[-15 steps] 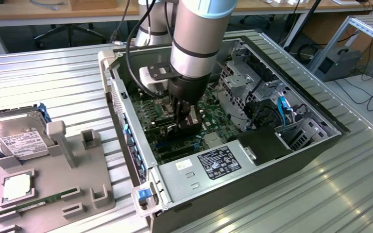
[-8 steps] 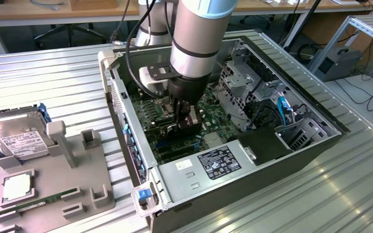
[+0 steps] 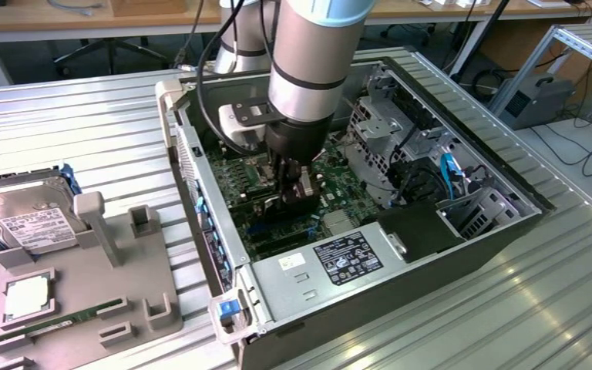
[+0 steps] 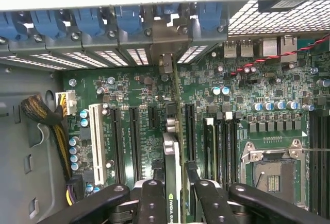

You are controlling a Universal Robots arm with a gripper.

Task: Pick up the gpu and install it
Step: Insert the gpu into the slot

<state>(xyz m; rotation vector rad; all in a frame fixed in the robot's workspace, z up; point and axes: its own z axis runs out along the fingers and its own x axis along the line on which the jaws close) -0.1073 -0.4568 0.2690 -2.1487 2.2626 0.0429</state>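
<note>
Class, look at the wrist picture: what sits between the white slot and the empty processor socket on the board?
In the wrist view, the gpu, edge-on in the claw, stands between the white slot and the processor socket, with black slots either side.

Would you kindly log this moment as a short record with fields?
claw: shut on the gpu, down inside the open computer case
gpu: held edge-on over the motherboard, among the expansion slots
hard drive: in the grey holder, at the exterior view's left
CPU socket: vacant

lab/workshop | aluminium-slat bench (image 3: 90,123) | open PC case (image 3: 502,193) | desks (image 3: 70,19), cables
</note>
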